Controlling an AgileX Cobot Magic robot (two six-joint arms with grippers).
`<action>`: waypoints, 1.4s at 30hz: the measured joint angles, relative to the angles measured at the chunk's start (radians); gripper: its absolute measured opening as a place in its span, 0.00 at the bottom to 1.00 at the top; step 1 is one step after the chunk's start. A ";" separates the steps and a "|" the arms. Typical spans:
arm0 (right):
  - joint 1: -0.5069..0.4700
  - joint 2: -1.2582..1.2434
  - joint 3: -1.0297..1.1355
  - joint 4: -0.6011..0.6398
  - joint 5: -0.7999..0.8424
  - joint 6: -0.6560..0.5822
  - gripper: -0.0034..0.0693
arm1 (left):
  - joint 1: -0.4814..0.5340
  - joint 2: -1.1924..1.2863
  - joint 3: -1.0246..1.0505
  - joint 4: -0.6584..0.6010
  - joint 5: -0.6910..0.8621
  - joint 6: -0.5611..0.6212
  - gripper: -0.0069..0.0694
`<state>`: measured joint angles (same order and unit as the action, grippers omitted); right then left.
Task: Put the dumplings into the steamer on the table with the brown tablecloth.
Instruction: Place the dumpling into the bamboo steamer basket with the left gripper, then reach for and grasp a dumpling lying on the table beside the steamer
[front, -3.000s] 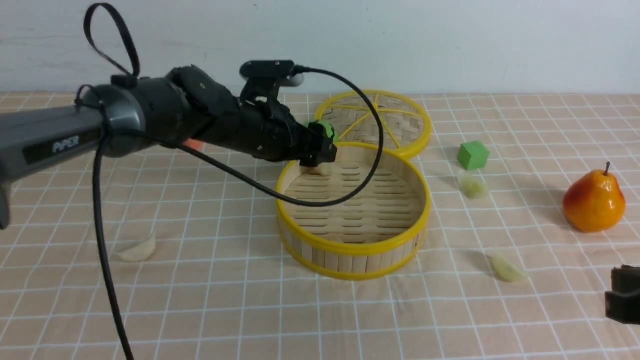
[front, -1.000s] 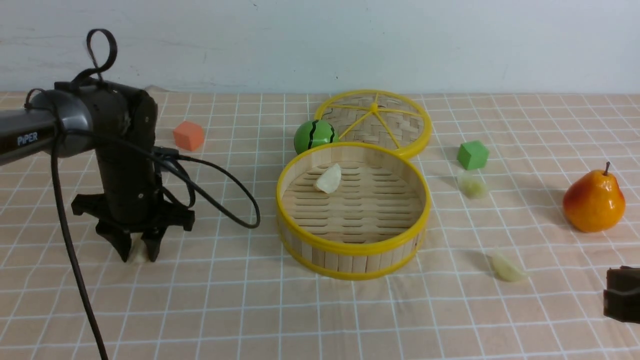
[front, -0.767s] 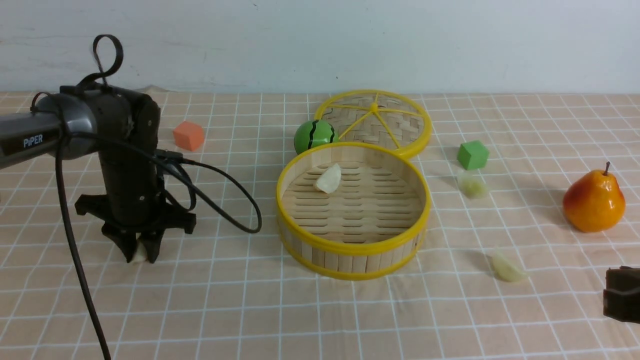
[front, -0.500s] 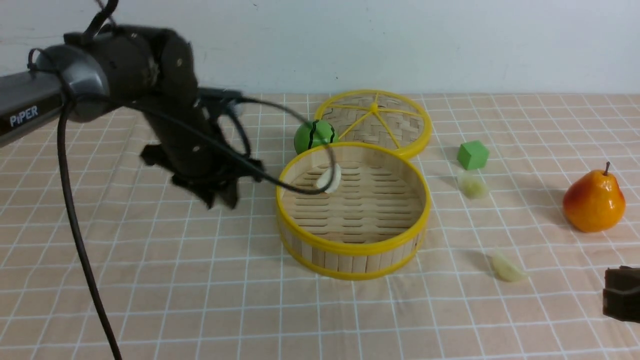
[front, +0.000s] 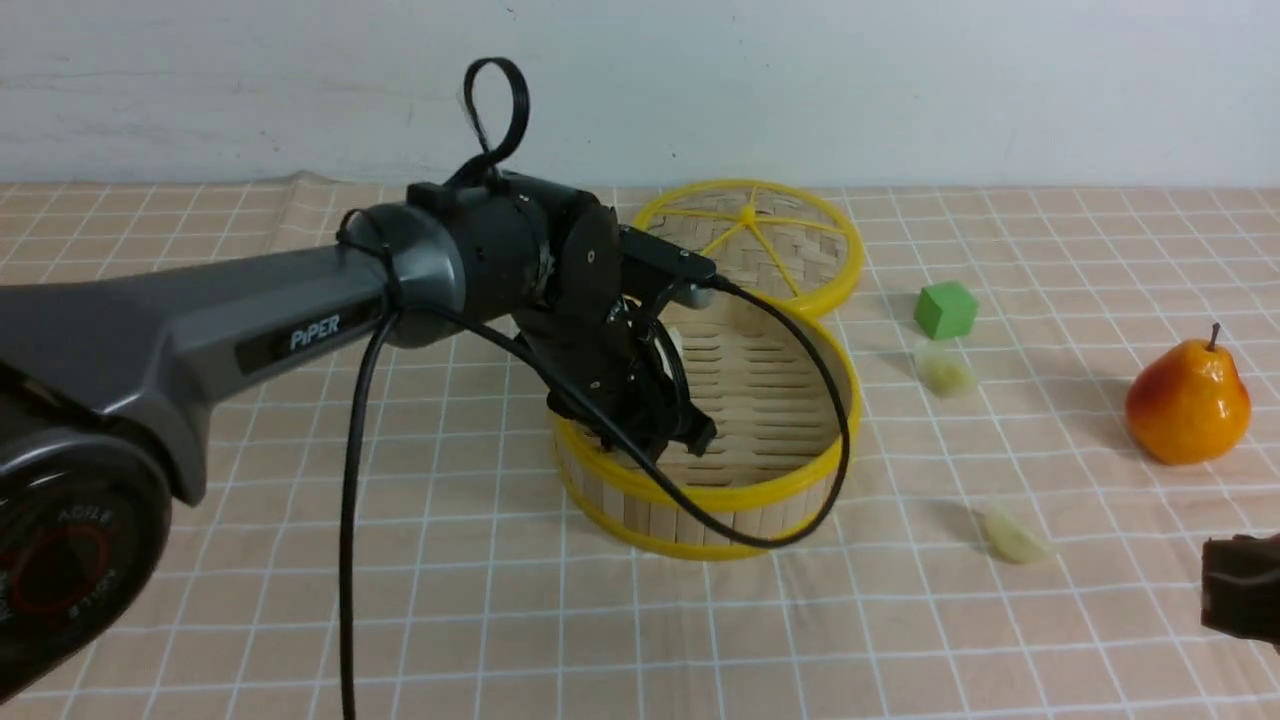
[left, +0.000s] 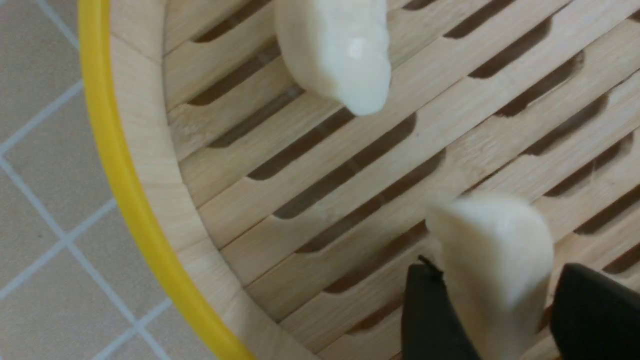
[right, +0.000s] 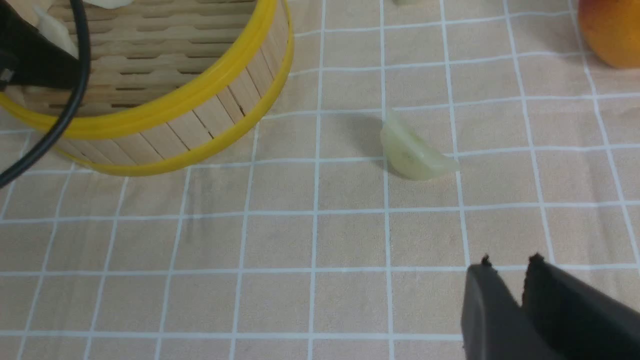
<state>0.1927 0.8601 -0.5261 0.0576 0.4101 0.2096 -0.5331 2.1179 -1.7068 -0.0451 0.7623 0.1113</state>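
Two dumplings were in the steamer (front: 740, 495): the loose dumpling (left: 337, 55) at its 11 o'clock, and the held dumpling (left: 492, 235), clamped mid-belly by the left gripper (left: 497, 285). The far dumpling (front: 945, 372) and near dumpling (front: 1015, 540) lay on the cloth (front: 400, 600) at 3 and 4 o'clock. The right gripper (right: 510, 260) hung nearly closed, empty. Each looked light, glossy and likely slippery (perhaps squashy), so best pinched across the belly, not the tips.

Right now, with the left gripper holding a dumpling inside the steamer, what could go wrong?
1. The black cable drapes over the steamer rim; when the left arm pulls back, it could snag and drag the steamer.
2. The left gripper pinches the held dumpling across its middle. Once released it may tip or roll, possibly against the dumpling already inside.
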 joint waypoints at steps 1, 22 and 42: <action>0.001 0.000 0.000 0.004 0.003 -0.003 0.21 | 0.000 -0.004 0.000 0.008 0.007 -0.001 0.59; 0.058 0.836 -0.823 -0.111 0.315 -0.194 0.65 | 0.000 -0.705 -0.176 0.128 0.484 -0.096 0.07; -0.072 1.654 -1.810 0.064 0.749 -0.315 0.44 | 0.000 -1.457 0.851 0.529 0.484 -0.480 0.07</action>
<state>0.1210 2.5141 -2.3359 0.1213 1.1595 -0.1051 -0.5331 0.6607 -0.8558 0.4838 1.2459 -0.3682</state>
